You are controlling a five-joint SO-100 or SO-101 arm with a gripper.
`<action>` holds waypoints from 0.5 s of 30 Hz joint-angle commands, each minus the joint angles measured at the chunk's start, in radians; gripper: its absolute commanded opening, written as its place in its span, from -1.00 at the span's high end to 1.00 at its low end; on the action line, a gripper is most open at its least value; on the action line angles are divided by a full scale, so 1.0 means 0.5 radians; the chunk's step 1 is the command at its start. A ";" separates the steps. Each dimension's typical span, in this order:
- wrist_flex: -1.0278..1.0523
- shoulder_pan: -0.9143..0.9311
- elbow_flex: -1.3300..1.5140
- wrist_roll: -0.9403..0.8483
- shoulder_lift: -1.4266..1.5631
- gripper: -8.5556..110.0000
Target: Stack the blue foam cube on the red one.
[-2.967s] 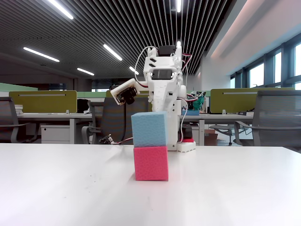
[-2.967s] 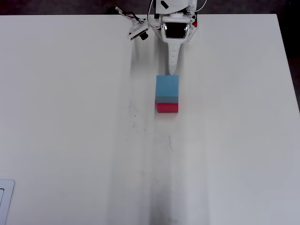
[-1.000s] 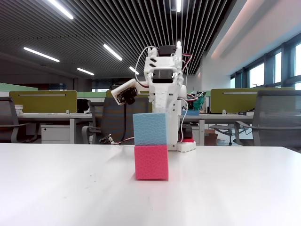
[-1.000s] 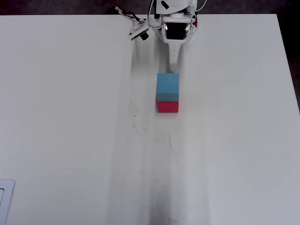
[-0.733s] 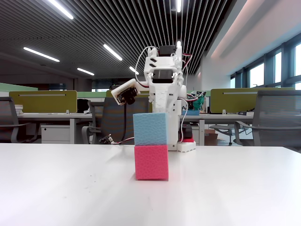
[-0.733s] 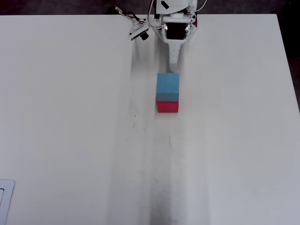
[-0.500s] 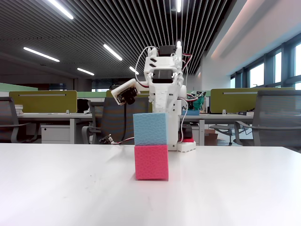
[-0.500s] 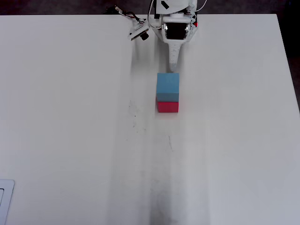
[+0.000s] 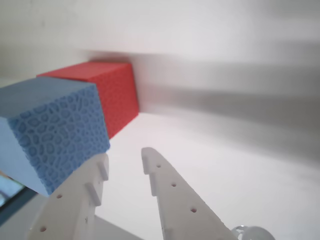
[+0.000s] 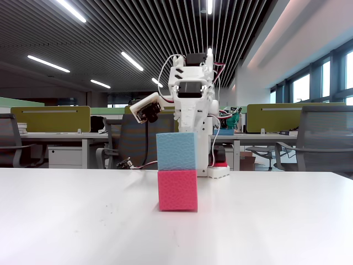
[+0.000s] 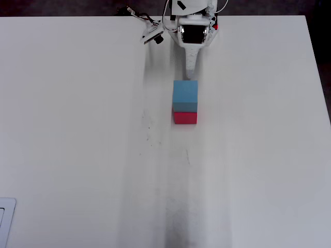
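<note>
The white two-finger hand [image 9: 124, 161] stands narrowly parted and empty in the wrist view, its fingertips just short of the light sky-blue foam cube [image 9: 52, 132], holding nothing. That blue cube [image 10: 176, 150] sits squarely on top of the pinkish-red foam cube [image 10: 177, 190], faces roughly flush in the fixed view. From overhead the stack [image 11: 185, 96] stands on the white bench [image 11: 77, 155], a little in front of the arm's base [image 11: 194, 28], the red cube [image 11: 184, 118] showing only as a strip below the blue

Bright ceiling strip lights [image 10: 131, 61], soft streaky shadows on the white table [image 11: 77, 155], blurred wrist-view background
</note>
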 commanded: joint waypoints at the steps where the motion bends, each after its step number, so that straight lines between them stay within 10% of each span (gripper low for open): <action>1: 0.006 0.012 -0.006 -0.003 0.009 0.76; 15: 0.012 0.031 -0.006 -0.012 0.009 0.76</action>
